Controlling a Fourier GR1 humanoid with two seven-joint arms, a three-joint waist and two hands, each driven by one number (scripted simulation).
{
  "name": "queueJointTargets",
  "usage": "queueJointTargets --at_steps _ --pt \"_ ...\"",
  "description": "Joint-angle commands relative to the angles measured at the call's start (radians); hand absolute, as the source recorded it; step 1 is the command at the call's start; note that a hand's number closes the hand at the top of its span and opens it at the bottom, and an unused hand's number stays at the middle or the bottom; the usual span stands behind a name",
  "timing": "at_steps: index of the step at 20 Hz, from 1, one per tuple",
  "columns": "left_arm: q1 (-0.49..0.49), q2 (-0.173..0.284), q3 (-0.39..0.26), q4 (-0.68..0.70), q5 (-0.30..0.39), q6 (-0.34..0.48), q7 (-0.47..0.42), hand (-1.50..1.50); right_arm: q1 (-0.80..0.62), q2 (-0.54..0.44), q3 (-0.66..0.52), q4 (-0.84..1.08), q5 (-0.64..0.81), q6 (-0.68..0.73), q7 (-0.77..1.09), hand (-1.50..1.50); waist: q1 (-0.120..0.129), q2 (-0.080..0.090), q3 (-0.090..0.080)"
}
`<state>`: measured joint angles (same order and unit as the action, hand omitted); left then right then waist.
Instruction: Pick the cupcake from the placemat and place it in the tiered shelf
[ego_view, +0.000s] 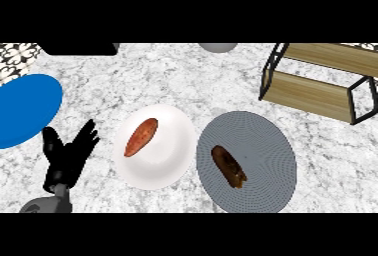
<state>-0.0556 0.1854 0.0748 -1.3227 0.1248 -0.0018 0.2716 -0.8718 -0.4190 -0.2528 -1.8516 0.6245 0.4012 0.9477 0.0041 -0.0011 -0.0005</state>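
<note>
The left hand (66, 155) rests open, fingers up. The cupcake (229, 166) lies untouched on the grey placemat (258, 135); next, a reach and grasp, then the shelf (321, 80).

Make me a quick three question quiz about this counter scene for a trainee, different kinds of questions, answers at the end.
1. True or false: the brown cupcake already sits in the shelf.
2. Multiple choice: what lies on the white plate? A) a spoon B) a reddish sweet potato C) nothing
3. Fill in: the only hand in view is the ___ hand, open with fingers up near the lower left edge.

Key: 1 false, it lies on the grey placemat, apart from the shelf. 2 B. 3 left.
</note>
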Motion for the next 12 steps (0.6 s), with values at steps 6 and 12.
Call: queueJointTargets --at_steps 6,12 --pt "-0.012 0.013 0.020 0.032 0.008 -0.031 -0.005 0.00 -0.133 -0.179 -0.101 0.331 -0.052 0.027 -0.128 1.50 0.003 0.002 0.000" --pt "0.035 -0.022 -0.017 -0.069 -0.021 0.013 0.038 0.00 -0.130 -0.203 -0.053 0.544 -0.021 -0.018 -0.303 1.50 0.011 0.003 0.000"
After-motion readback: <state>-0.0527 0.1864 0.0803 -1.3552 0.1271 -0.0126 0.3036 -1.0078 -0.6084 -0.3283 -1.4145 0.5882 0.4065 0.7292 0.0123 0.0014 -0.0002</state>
